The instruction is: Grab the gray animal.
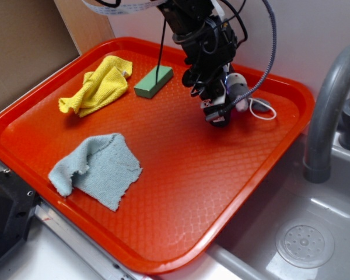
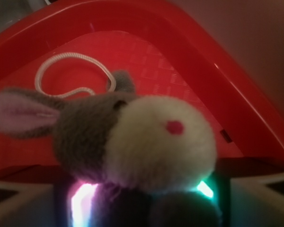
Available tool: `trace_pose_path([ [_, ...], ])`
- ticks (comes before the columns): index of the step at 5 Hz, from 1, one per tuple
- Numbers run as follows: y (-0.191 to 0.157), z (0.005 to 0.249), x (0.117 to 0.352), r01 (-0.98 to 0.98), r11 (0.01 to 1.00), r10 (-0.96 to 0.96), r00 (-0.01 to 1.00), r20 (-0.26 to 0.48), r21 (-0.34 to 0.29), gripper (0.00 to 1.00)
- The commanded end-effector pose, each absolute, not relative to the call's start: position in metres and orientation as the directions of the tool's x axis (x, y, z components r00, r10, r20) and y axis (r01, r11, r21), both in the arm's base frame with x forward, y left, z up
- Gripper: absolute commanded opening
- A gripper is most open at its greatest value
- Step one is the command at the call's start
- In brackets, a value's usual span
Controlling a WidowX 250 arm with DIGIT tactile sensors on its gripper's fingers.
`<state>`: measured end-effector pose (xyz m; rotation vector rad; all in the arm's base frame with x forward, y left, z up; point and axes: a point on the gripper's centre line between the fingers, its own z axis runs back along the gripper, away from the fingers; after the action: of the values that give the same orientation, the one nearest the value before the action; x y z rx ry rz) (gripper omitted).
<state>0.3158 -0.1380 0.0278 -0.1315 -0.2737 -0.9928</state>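
Wrist: gray animal (image 2: 132,142) sideways, face rightward, ear left.

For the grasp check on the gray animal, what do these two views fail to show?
- Exterior: the pincer and arm cover most of the gray animal; contact is unreadable.
- Wrist: the gray animal fills the blurred frame, with the pincer's fingers showing only at the bottom edge; its lower body is cut off.
- Wrist: the white loop cord is partly hidden behind the toy.

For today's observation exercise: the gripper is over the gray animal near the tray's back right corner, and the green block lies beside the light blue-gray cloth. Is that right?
One detail is wrong. In the exterior view the green block lies beside the yellow cloth, not the light blue-gray cloth, which sits apart near the front of the tray. The gripper is indeed at the gray animal near the back right corner.
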Motion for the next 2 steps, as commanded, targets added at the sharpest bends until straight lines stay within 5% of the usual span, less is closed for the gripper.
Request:
trace_pose_path([
  [1,-0.135,0.1,0.279,0.639,0.738,-0.673,0.673,0.306,0.216,0.0],
  [2,-0.12,0.137,0.254,0.423,0.878,-0.479,0.797,0.369,0.225,0.0],
])
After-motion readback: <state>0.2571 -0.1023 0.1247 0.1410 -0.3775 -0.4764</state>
